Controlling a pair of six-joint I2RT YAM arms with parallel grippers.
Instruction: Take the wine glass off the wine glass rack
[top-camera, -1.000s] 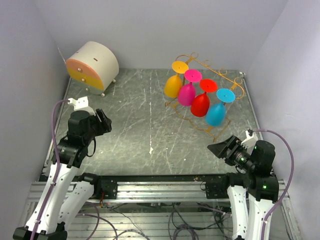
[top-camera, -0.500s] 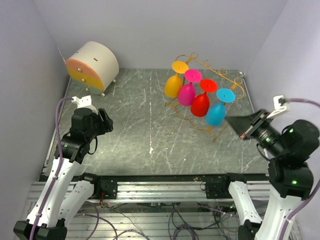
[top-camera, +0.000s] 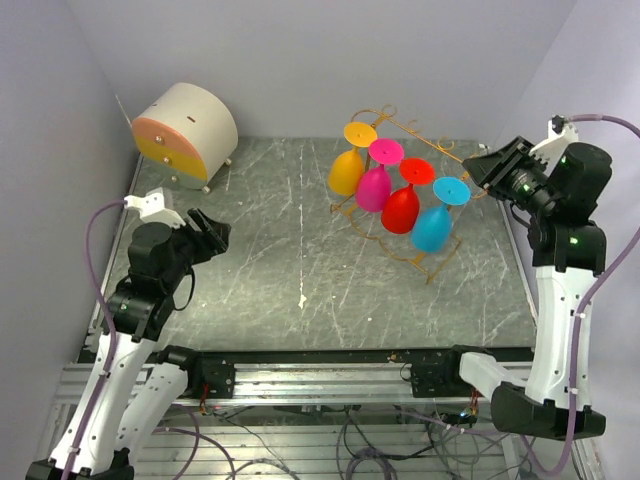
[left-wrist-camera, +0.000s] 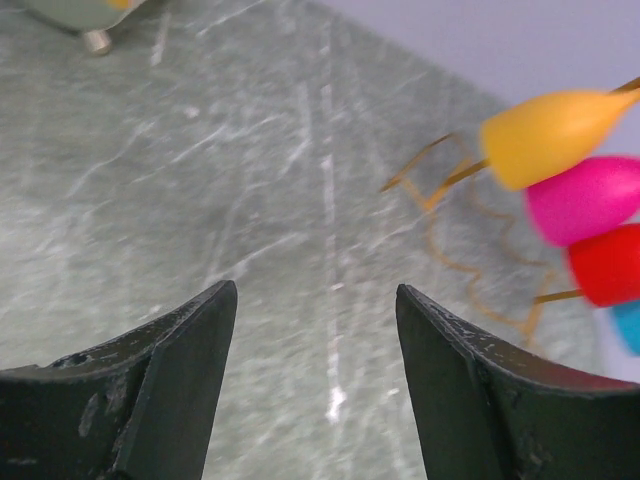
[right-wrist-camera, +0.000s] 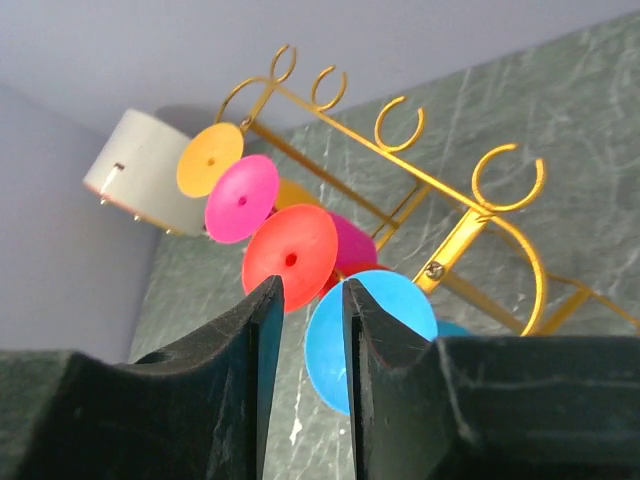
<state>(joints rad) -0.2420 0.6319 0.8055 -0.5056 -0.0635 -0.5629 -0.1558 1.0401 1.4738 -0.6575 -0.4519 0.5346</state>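
The gold wire wine glass rack (top-camera: 428, 139) stands at the back right of the table. Several wine glasses hang upside down from it in a row: orange (top-camera: 347, 170), pink (top-camera: 374, 186), red (top-camera: 401, 207) and blue (top-camera: 433, 227). My right gripper (top-camera: 482, 170) is raised by the rack's right end, narrowly open and empty. In the right wrist view its tips (right-wrist-camera: 308, 288) sit just in front of the blue foot (right-wrist-camera: 325, 350) and the red foot (right-wrist-camera: 295, 255), touching neither. My left gripper (top-camera: 212, 235) is open and empty, far left of the rack (left-wrist-camera: 450, 210).
A round cream-and-orange drawer box (top-camera: 185, 132) stands at the back left and shows in the right wrist view (right-wrist-camera: 135, 175). Grey walls close the table on the left, back and right. The scratched metal tabletop (top-camera: 300, 260) lies between the arms and the rack.
My right arm has swung up from the table's front right edge to the right end of the rack. My left gripper has shifted slightly. The glasses have not moved.
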